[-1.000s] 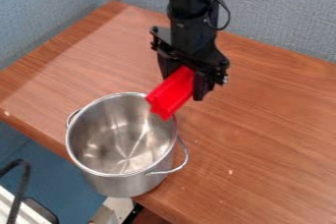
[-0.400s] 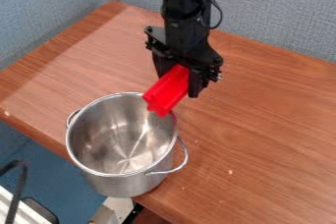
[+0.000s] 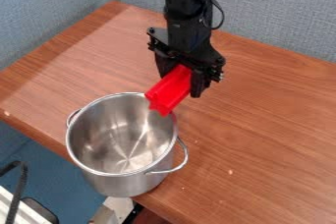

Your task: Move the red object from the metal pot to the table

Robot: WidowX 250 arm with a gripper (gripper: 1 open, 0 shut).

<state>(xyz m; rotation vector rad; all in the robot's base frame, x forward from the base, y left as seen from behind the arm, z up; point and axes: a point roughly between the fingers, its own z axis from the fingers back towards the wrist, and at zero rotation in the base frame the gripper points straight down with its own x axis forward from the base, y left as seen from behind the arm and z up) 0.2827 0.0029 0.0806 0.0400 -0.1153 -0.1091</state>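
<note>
My gripper (image 3: 178, 75) points down over the table (image 3: 79, 66) and is shut on the red object (image 3: 167, 94), a bright red block. The block hangs tilted from the fingers, its lower end just above the far right rim of the metal pot (image 3: 121, 144). The shiny pot stands near the table's front edge, and I see nothing inside it. The black arm rises behind the gripper toward the top of the view.
The table's rounded front edge runs just below and to the left of the pot. A blue wall (image 3: 282, 7) stands behind the table. Bare wood lies to the left of the arm and beyond it on the right.
The gripper and the red block shifted slightly between frames, a little left and back; the pot has not moved and the grip stays the same.
</note>
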